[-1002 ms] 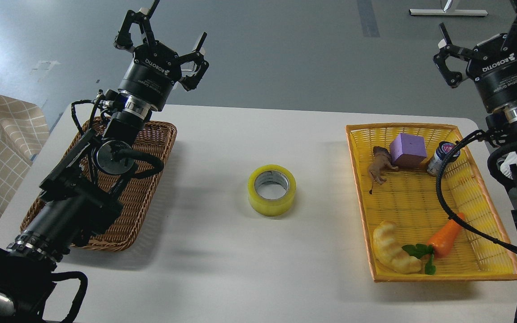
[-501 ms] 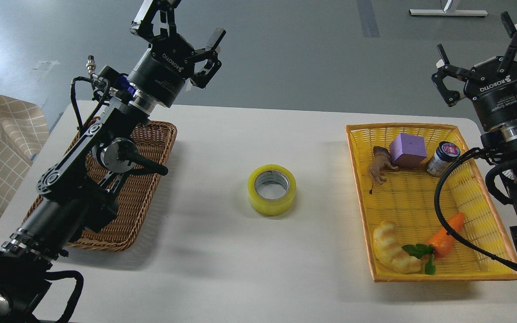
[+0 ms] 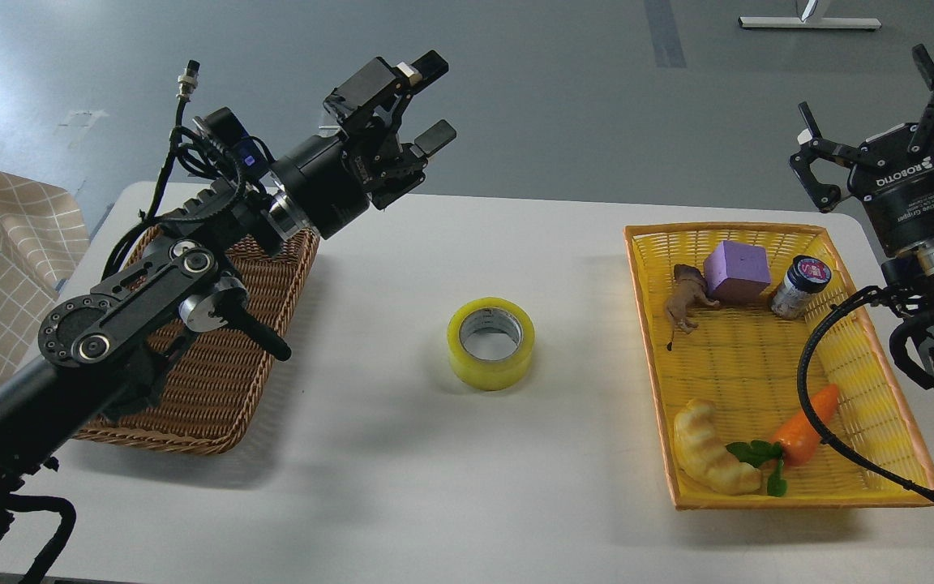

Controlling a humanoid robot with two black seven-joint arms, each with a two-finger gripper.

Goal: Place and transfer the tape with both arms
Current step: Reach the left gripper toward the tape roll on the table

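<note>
The roll of yellow tape lies flat on the white table near its middle, its grey-white core facing up. My left gripper is open and empty, tilted toward the right, held high above the table's far edge, up and left of the tape. My right gripper is open and empty, held high at the far right, beyond the yellow basket. Neither gripper touches the tape.
A brown wicker basket lies at the left under my left arm. A yellow basket at the right holds a purple block, a toy animal, a small jar, a croissant toy and a carrot toy.
My left arm has swung its gripper to the right and tipped it toward the table's middle. My right gripper has shifted slightly right and down. The tape has not moved.
</note>
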